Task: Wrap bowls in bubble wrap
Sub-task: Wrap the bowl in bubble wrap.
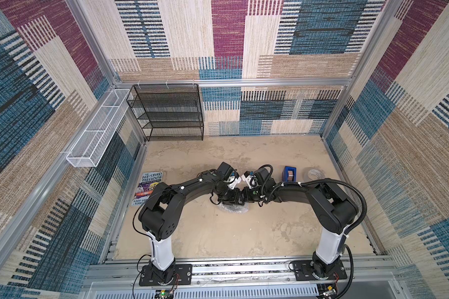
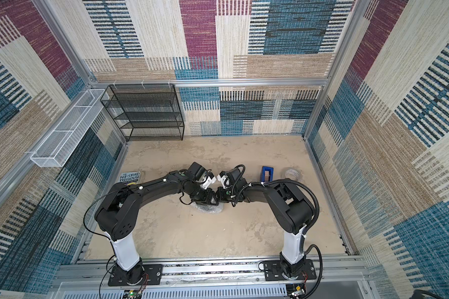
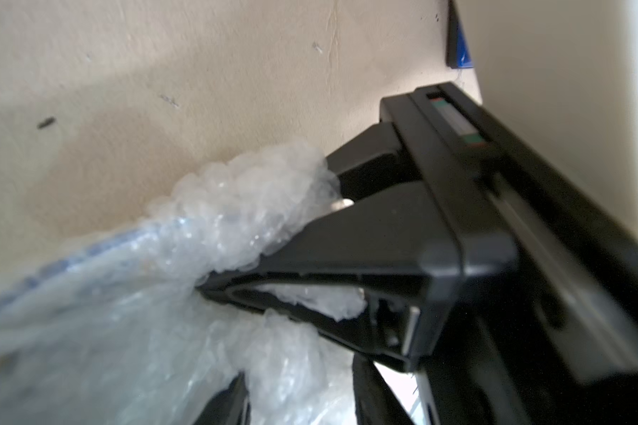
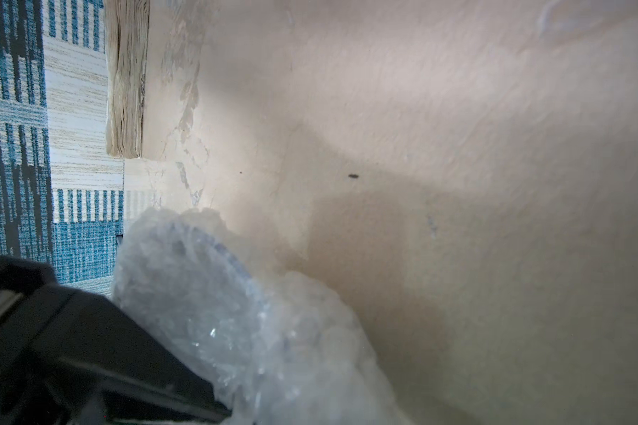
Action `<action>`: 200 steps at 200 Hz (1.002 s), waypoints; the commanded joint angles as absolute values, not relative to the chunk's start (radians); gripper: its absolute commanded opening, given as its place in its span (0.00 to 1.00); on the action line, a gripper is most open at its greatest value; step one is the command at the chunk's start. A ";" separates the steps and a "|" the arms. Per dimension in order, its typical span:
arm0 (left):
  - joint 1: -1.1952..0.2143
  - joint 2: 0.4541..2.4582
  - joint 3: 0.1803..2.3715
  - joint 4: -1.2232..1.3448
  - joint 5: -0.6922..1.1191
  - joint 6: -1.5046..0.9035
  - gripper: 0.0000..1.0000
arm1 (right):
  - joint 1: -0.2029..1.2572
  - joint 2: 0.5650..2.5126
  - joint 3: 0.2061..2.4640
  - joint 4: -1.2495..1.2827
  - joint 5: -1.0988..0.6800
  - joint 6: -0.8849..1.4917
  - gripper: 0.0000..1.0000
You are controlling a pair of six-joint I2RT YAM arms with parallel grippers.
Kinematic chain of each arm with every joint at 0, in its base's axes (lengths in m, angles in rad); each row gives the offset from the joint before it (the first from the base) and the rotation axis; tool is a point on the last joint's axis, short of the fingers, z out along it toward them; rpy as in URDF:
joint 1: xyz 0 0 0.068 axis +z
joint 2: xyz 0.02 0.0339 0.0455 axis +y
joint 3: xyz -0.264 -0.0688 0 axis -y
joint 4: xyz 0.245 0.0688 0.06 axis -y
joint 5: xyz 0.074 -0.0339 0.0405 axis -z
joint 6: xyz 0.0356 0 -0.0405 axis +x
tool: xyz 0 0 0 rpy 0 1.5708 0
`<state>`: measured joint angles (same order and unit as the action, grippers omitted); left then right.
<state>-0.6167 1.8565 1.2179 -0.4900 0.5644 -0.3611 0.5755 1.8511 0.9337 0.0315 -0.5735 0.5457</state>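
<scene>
The bubble wrap (image 1: 233,208) (image 2: 208,208) lies bunched at the middle of the table under both wrists. Through it the left wrist view shows the bowl's blue-patterned rim (image 3: 89,252); in the right wrist view the bowl (image 4: 233,263) is a curved grey edge. My left gripper (image 3: 299,386) (image 1: 230,200) is part open around a bunch of wrap between its two dark fingers. From the opposite side my right gripper (image 3: 266,224) (image 1: 245,198) pinches a fold of wrap at the bowl's edge. Its own fingers are hidden in the right wrist view.
A book (image 1: 148,189) lies at the table's left edge. A blue tape dispenser (image 1: 290,176) and a white tape roll (image 1: 313,174) stand right of the arms. A black mesh shelf (image 1: 169,114) stands at the back left, with a white wire basket (image 1: 96,132) on the left wall.
</scene>
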 commanded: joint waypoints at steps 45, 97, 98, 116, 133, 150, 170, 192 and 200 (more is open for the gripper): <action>-0.552 1.771 1.200 -0.288 0.555 -0.403 0.48 | 0.591 1.809 0.987 -0.064 -0.587 0.623 0.00; -0.543 1.730 1.193 -0.270 0.554 -0.413 0.51 | 0.591 1.789 1.014 -0.128 -0.513 0.601 0.00; -0.543 1.729 1.192 -0.268 0.553 -0.414 0.51 | 0.591 1.789 1.014 -0.129 -0.511 0.600 0.00; -0.535 1.699 1.166 -0.229 0.537 -0.429 0.53 | 0.591 1.785 1.019 -0.152 -0.476 0.591 0.00; -0.521 1.666 1.148 -0.199 0.517 -0.442 0.56 | 0.591 1.784 1.022 -0.164 -0.443 0.584 0.00; -0.504 1.636 1.142 -0.210 0.485 -0.444 0.58 | 0.591 1.784 1.025 -0.170 -0.417 0.578 0.00; -0.460 1.581 1.087 -0.239 0.369 -0.498 0.59 | 0.591 1.776 1.029 -0.177 -0.361 0.564 0.00; -0.408 1.538 0.999 -0.280 0.332 -0.575 0.64 | 0.591 1.770 1.032 -0.181 -0.315 0.545 0.00; -0.402 1.534 0.968 -0.277 0.348 -0.596 0.67 | 0.591 1.773 1.037 -0.185 -0.307 0.539 0.00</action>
<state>-0.4255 1.5543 1.0386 -0.2405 0.3927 -0.4995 0.5888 1.7828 1.0237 -0.2043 -0.3622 0.5697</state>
